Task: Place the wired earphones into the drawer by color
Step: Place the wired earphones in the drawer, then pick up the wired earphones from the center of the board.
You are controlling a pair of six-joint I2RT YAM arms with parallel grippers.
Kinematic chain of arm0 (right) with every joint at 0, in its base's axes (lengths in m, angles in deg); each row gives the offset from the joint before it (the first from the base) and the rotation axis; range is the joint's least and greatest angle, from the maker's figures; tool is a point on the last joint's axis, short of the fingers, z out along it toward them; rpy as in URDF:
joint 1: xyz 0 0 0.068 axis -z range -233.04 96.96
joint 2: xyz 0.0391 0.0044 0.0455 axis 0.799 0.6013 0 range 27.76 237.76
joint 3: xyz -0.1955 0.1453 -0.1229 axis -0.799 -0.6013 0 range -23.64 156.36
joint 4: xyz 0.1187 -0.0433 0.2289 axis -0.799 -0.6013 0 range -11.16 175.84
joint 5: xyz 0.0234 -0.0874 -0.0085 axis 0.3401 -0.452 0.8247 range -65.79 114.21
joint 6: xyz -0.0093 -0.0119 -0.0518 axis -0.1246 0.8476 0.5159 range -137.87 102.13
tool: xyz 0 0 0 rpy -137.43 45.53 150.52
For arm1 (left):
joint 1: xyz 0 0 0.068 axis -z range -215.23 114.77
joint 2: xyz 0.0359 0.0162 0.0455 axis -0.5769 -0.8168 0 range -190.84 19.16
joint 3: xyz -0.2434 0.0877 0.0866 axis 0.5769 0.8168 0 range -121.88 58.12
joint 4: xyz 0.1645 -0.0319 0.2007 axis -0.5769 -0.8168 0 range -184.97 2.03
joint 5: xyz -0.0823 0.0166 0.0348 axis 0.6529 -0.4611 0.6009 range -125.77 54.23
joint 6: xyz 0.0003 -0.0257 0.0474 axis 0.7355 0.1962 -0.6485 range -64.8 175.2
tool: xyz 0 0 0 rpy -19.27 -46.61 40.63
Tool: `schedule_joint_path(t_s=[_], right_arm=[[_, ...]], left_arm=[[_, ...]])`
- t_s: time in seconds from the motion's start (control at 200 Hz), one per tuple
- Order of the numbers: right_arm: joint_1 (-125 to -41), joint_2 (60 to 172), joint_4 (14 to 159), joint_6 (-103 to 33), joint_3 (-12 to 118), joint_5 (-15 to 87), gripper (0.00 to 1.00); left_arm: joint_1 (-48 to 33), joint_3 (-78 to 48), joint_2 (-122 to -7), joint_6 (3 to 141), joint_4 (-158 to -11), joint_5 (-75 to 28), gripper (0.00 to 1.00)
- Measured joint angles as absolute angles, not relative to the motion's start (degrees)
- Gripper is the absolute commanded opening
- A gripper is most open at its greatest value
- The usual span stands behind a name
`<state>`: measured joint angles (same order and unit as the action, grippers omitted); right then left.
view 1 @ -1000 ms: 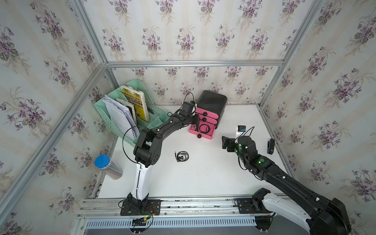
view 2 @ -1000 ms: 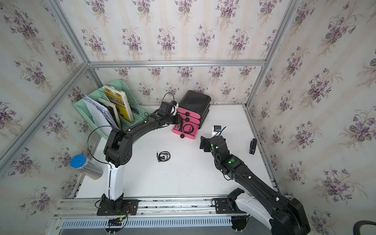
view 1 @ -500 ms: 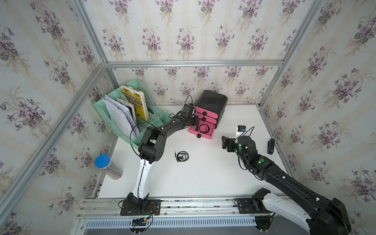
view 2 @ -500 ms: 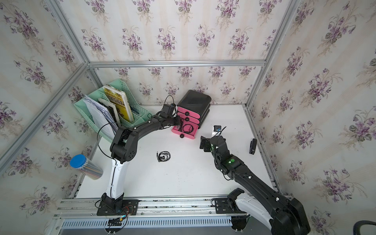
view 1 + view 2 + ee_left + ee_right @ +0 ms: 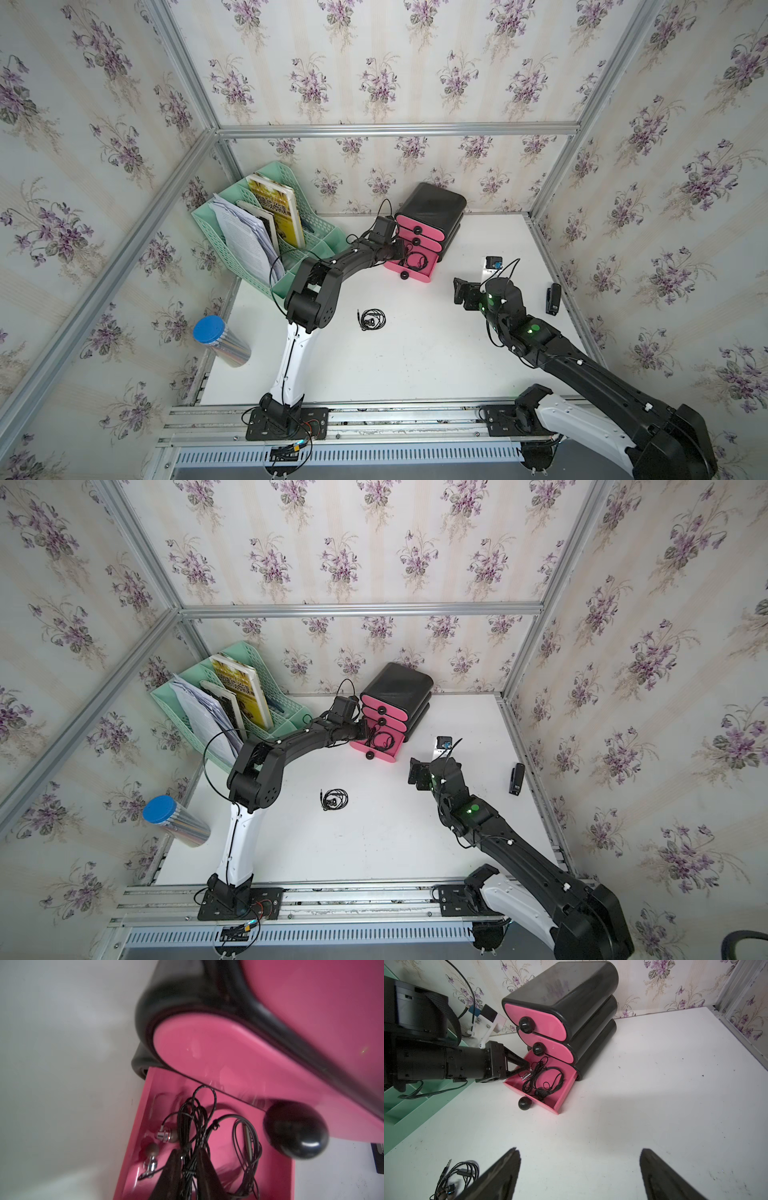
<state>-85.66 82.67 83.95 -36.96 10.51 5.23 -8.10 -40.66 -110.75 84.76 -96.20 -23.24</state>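
The drawer cabinet stands at the back of the table. Its bottom pink drawer is pulled out. Black wired earphones lie inside it. My left gripper reaches into that drawer, shut on a bundle of their cable. A second coil lies beside it. Another black earphone set lies mid-table. My right gripper hovers open and empty over bare table.
A mint-green file rack with books and papers stands left of the cabinet. A cylinder with a blue lid leans off the table's left edge. A black stapler sits at the right.
The left arm's elbow has shifted while its gripper stayed at the open drawer, and its jaws have narrowed onto the cable. The right arm has not moved.
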Motion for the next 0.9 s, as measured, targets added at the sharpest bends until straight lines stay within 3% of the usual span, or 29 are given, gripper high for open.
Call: schedule_joint_path(t_s=[0.32, 0.5, 0.759, 0.824, 0.899], right_arm=[[-85.7, 86.3, 84.4, -34.2, 12.2, 11.8, 0.94], [-85.7, 92.1, 84.4, -31.6, 16.5, 21.0, 0.92], [-90.3, 105.9, 82.9, -29.4, 25.0, 31.1, 0.88], [-92.5, 109.4, 82.1, -28.7, 27.1, 31.6, 0.87], [-94.8, 112.6, 81.3, -28.5, 29.0, 32.2, 0.87]], left_arm=[[-8.2, -32.7, -99.3, 85.6, -92.5, -23.6, 0.34], [-8.6, -25.6, -91.8, 86.4, -91.3, -24.7, 0.54], [-9.5, -12.0, -79.2, 87.8, -90.3, -27.3, 0.94], [-9.5, -8.7, -75.7, 88.3, -90.3, -28.5, 1.0], [-9.5, -5.3, -71.7, 88.6, -91.2, -30.2, 0.99]])
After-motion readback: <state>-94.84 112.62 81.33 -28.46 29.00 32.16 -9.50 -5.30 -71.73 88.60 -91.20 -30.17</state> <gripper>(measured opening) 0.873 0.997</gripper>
